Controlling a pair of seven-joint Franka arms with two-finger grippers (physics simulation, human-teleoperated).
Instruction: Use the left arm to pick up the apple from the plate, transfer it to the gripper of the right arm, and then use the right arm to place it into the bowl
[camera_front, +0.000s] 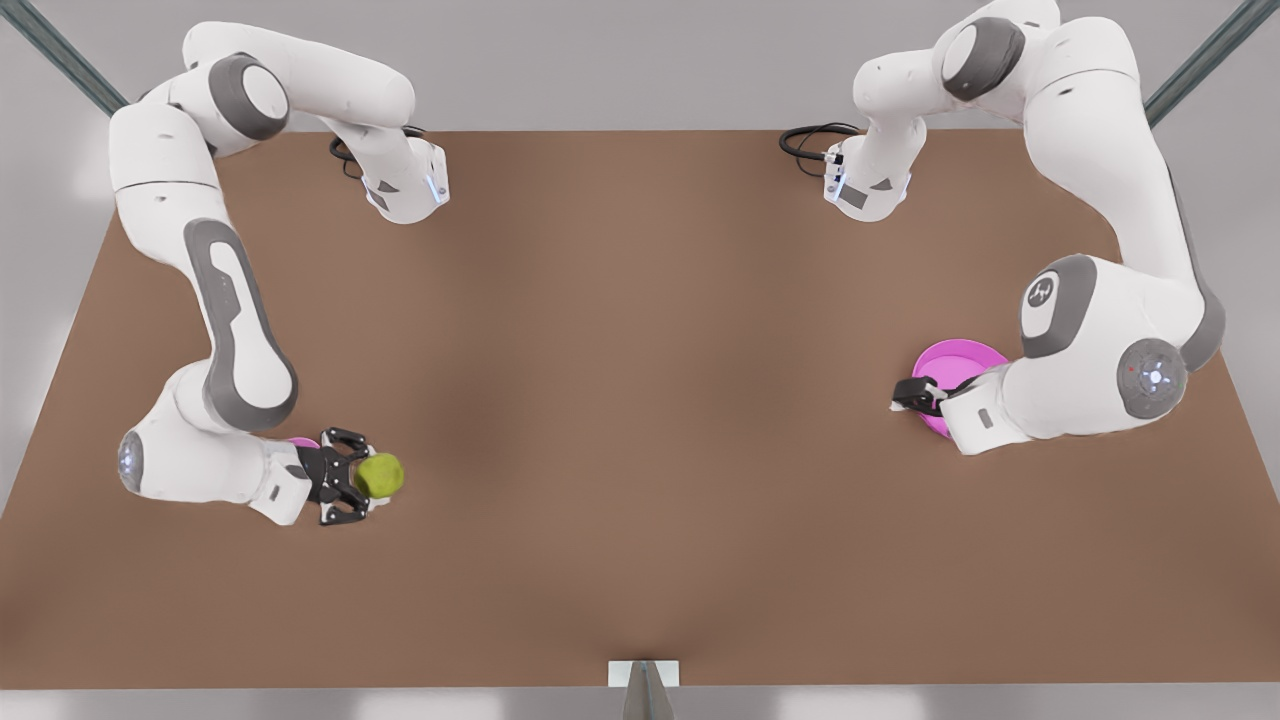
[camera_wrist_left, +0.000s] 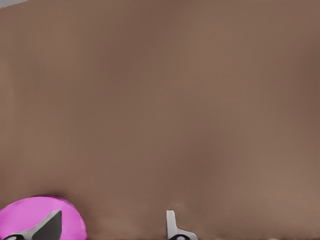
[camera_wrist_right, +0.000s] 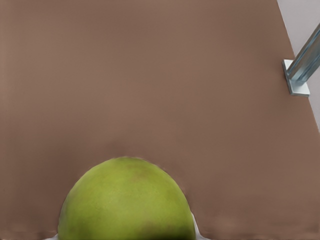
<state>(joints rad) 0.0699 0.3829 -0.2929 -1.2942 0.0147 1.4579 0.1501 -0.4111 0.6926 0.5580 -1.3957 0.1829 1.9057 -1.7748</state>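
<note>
The green apple (camera_front: 380, 475) is off the table surface at the front view's left, and my right gripper (camera_front: 362, 477) is shut on it. It looms large in the right wrist view as the apple (camera_wrist_right: 126, 200). A sliver of a pink dish (camera_front: 303, 442) peeks out from under that arm. At the front view's right, my left gripper (camera_front: 912, 395) hangs open beside a second pink dish (camera_front: 955, 365). The left wrist view has that pink dish (camera_wrist_left: 30, 215) by one fingertip (camera_wrist_left: 172, 225), with nothing between the fingers. I cannot tell which dish is the plate and which the bowl.
The brown table (camera_front: 640, 400) stretches wide between the two arms. Both arm bases with cables stand at the far edge. A metal bracket (camera_front: 643, 675) sits at the near edge, and the bracket (camera_wrist_right: 300, 75) also appears in the right wrist view.
</note>
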